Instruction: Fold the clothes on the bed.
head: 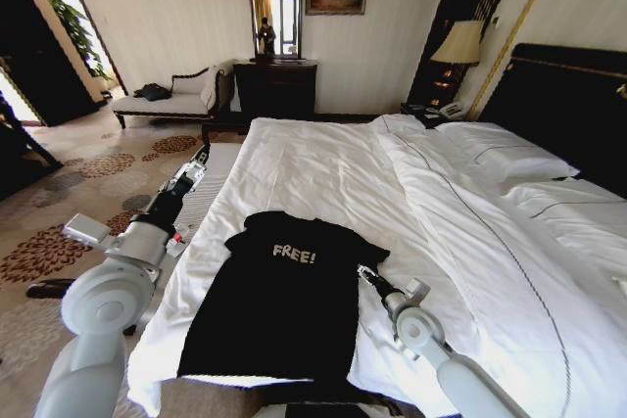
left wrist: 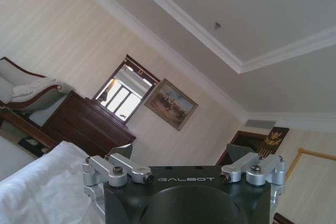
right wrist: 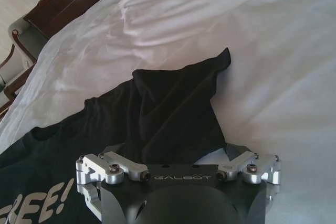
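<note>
One black T-shirt (head: 279, 305) with white "FREE!" lettering lies flat at lower centre on the white bed (head: 470, 242). The right tool (head: 364, 272) rests released beside its sleeve. The left tool (head: 202, 157), left of centre off the bed, cannot be judged.

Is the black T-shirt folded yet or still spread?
Mostly spread: the T-shirt lies flat on the bed, lettering up, only its right sleeve creased.

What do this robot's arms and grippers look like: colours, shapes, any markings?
Both arms are light grey with rounded joint housings, darkening to black forearms. The left gripper and right gripper end in small black-and-silver parts. In the wrist views each gripper base is black, printed GALBOT in pale letters, with silver metal linkage bars bolted on either side by dark screws. No loose cables stand out.
</note>
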